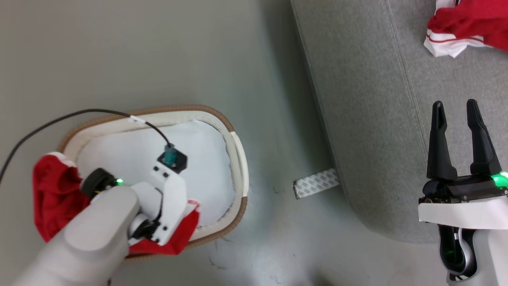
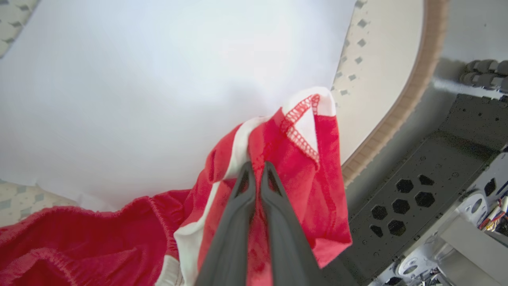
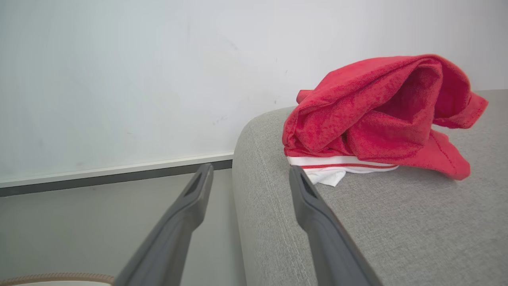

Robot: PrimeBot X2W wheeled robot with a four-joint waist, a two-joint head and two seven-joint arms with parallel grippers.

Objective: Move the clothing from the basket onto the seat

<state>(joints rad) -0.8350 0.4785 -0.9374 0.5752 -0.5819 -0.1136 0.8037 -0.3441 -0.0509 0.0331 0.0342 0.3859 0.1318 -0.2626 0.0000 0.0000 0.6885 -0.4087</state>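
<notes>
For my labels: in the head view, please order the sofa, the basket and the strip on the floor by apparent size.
1. sofa, largest, though cut off by the picture's edge
2. basket
3. strip, clearly smallest

Pale grey forearm (image 1: 91,234), thin black cable (image 1: 59,119), green lights (image 1: 119,182); right hand (image 1: 455,107) with two long dark fingers (image 1: 438,147).

A: What kind of place?
B: Home-style living corner, prob – grey fabric sofa (image 1: 377,119) & a laundry basket (image 1: 239,159) on a smooth grey floor (image 1: 158,47)
A: Real home?
B: Can't tell. Plain white wall (image 3: 119,59), dark skirting (image 3: 119,177), a strip of tape (image 1: 316,183) stuck to the floor by the sofa
</notes>
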